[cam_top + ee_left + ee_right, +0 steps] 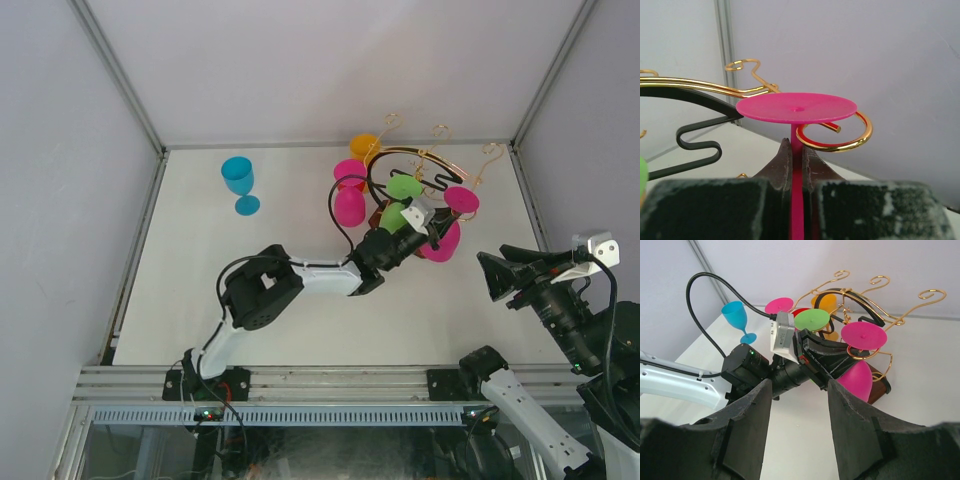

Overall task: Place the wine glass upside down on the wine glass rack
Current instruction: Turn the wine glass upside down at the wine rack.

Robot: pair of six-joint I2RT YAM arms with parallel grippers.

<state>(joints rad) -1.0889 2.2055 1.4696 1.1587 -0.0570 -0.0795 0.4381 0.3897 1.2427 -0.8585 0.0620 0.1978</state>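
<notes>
A magenta wine glass hangs upside down, its flat foot on top and its bowl below. My left gripper is shut on its thin stem, just under the foot. The foot sits just above a gold scroll ring of the wine glass rack; whether it rests on the ring I cannot tell. In the top view the left gripper reaches into the rack's right side. My right gripper is open with nothing between its fingers, off to the right, facing the rack.
A green glass and another magenta glass hang on the rack, and an orange glass stands upright behind it. A blue glass stands upright at the back left. The rack's wooden base lies behind the held bowl. White walls enclose the table.
</notes>
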